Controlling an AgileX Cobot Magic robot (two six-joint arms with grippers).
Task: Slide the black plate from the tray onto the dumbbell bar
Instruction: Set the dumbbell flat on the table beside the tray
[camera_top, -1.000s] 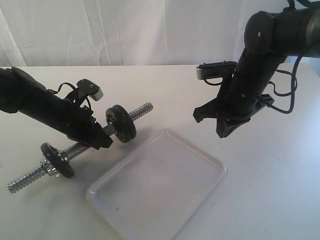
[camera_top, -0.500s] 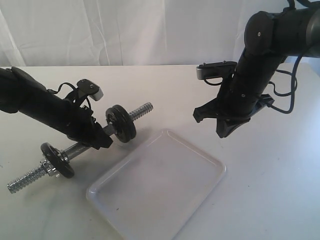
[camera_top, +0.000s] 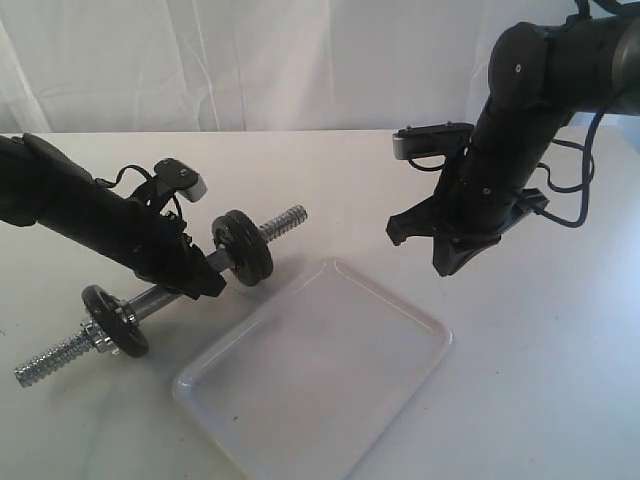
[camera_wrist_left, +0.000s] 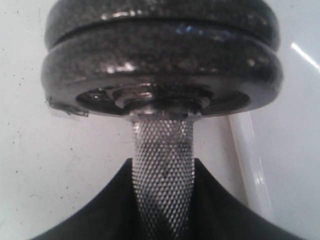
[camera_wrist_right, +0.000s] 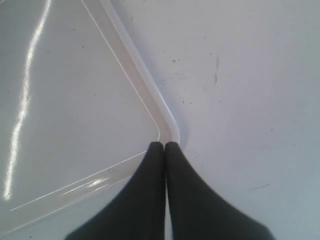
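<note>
Black plate (camera_top: 250, 252) — on bar (camera_top: 285, 222), right of left gripper (camera_top: 208, 280), whose fingers clamp bar; tray (camera_top: 320, 370) bare. Right gripper (camera_wrist_right: 164, 147): fingers pressed together, empty. Likely finishing — hold bar level, seat plate flush.

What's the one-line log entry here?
left fingers: gripping dumbbell bar | right fingers: shut, empty | tray: no plate | black plates: on bar

Knurled chrome dumbbell bar (camera_wrist_left: 162, 175), glossy white plastic tray (camera_top: 320, 370)
</note>
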